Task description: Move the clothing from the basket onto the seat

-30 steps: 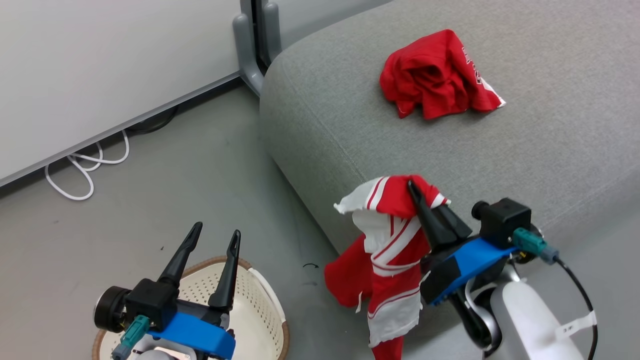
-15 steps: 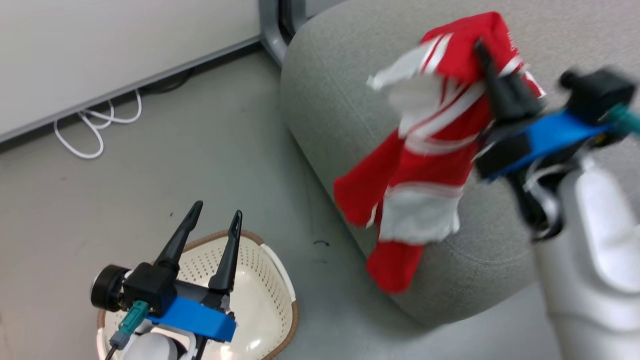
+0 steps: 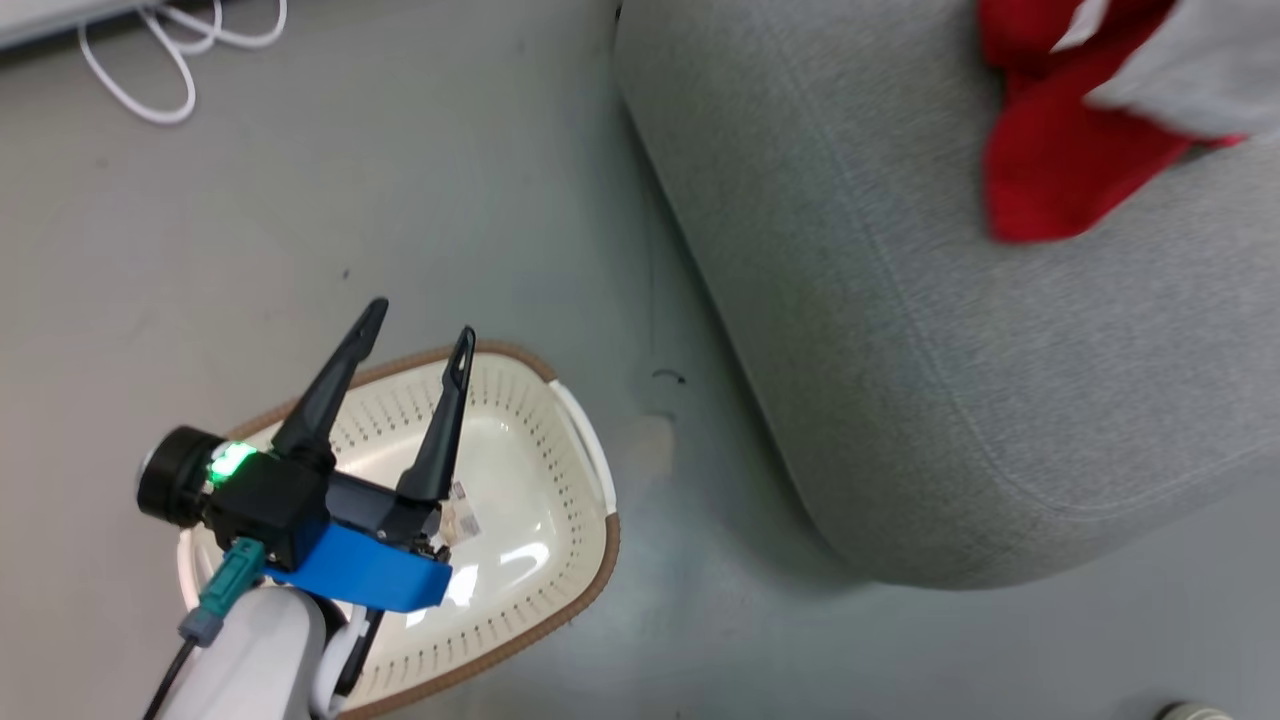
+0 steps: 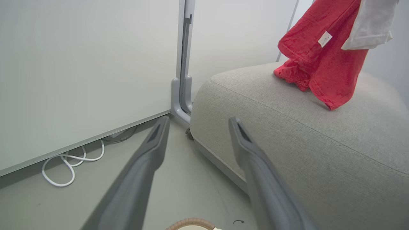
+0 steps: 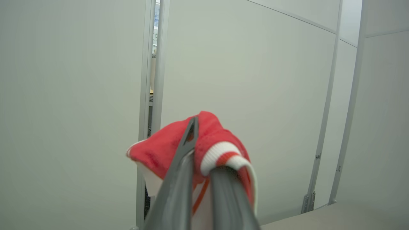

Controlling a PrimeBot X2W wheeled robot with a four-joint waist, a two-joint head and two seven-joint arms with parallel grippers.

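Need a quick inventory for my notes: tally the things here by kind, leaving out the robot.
Red fabric garments: 2 (red-and-white hanging garment, crumpled red garment behind it)
Cream perforated plastic laundry basket: 1
Grey fabric sofa seat cushion: 1
White floor cable: 1
Total: 5

floor (image 3: 400, 200): smooth grey; carries the seat, basket and cable.
seat (image 3: 950, 380): large grey fabric cushion, rounded edges, standing on the floor.
basket (image 3: 575, 500): on the floor near the seat's corner, not touching it.
cable (image 3: 150, 112): white loops on the floor, well apart from the seat.
clothing (image 4: 289, 72): crumpled red fabric on the seat's top.
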